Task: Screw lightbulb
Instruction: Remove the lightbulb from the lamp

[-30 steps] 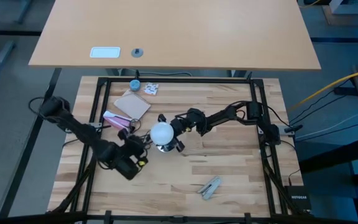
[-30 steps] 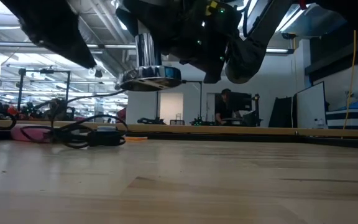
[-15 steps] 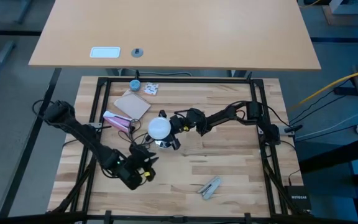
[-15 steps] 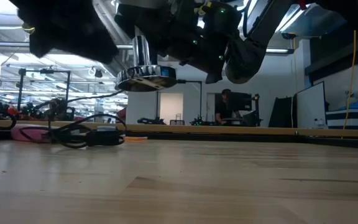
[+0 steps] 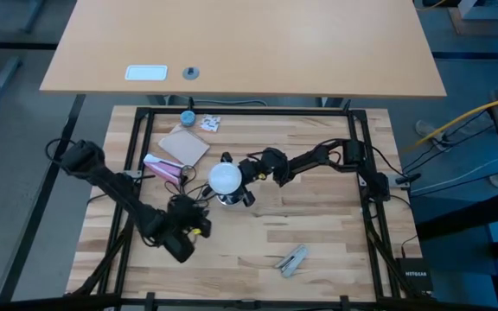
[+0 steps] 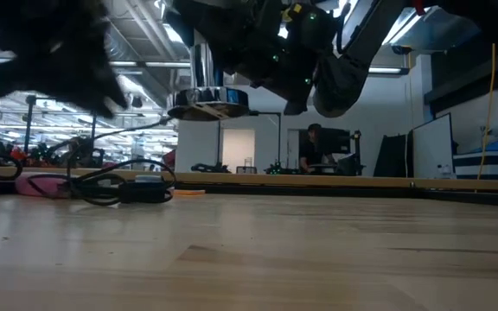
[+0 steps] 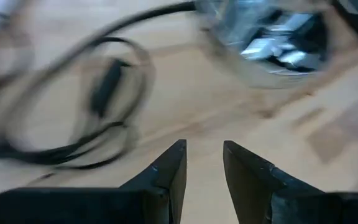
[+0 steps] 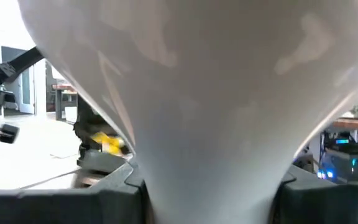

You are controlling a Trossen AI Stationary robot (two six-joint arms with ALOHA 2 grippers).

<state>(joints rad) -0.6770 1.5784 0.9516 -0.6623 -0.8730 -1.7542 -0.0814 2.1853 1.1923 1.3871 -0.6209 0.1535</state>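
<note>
Over mid-tabletop (image 5: 318, 242), grips the bulb (image 5: 224, 178) with the right gripper (image 5: 243, 172), fingers closed on either side of the narrow neck, globe up. Carries below the bulb a shiny disc (image 6: 207, 104) on a short stem, clear of the wood, so probably has the thread started. Holds the left gripper (image 7: 202, 148) nearer the front edge, near the bulb but apart from it, fingers a narrow gap apart with nothing between them.

To do the step well: hold the neck firm but light, against slip or crack. Bring the left gripper to the disc or stem to stop it spinning. Then turn the bulb straight about its own axis, no tilt, to avoid cross-threading. Mind the cord (image 6: 102, 186) looping on the wood; could drag or twist.

From above: shows both arms and the bulb's place, hides most of the disc under the globe. From table height: shows the disc lifted, hides the bulb. From the right wrist: shows the grip on the neck. From the left wrist: shows the empty fingers, with disc and cord beyond, blurred.
</note>
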